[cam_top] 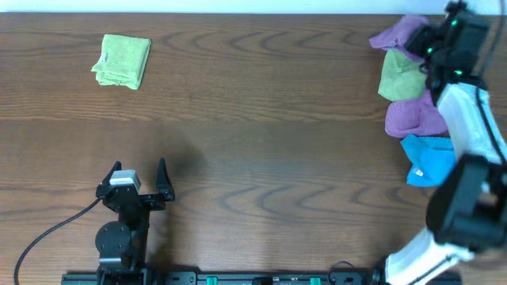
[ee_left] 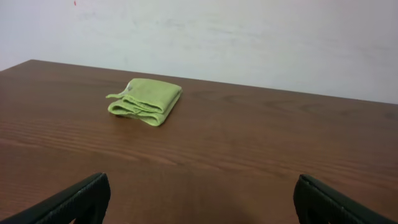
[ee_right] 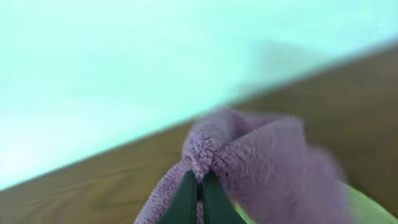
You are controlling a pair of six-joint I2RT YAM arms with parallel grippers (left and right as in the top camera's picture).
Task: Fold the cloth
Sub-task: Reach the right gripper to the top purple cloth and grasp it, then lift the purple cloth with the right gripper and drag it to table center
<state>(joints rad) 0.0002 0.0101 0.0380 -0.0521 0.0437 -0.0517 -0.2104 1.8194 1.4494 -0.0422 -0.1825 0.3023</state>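
The cloth (cam_top: 396,35), pinkish-purple and fuzzy, hangs bunched above a pile at the table's far right edge. My right gripper (cam_top: 417,41) is shut on a fold of it. In the right wrist view the two fingers (ee_right: 200,179) pinch the cloth (ee_right: 261,162) well above the wood. No white tag shows on the held cloth. My left gripper (cam_top: 140,171) is open and empty near the front left, far from the cloth. Its fingertips frame bare wood in the left wrist view (ee_left: 202,193).
Below the gripped cloth lie a lime-green cloth (cam_top: 400,76), a second purple cloth (cam_top: 413,117) and a blue cloth (cam_top: 428,158). A folded lime-green cloth (cam_top: 123,61) sits at the far left and shows in the left wrist view (ee_left: 146,99). A cable runs by the left arm.
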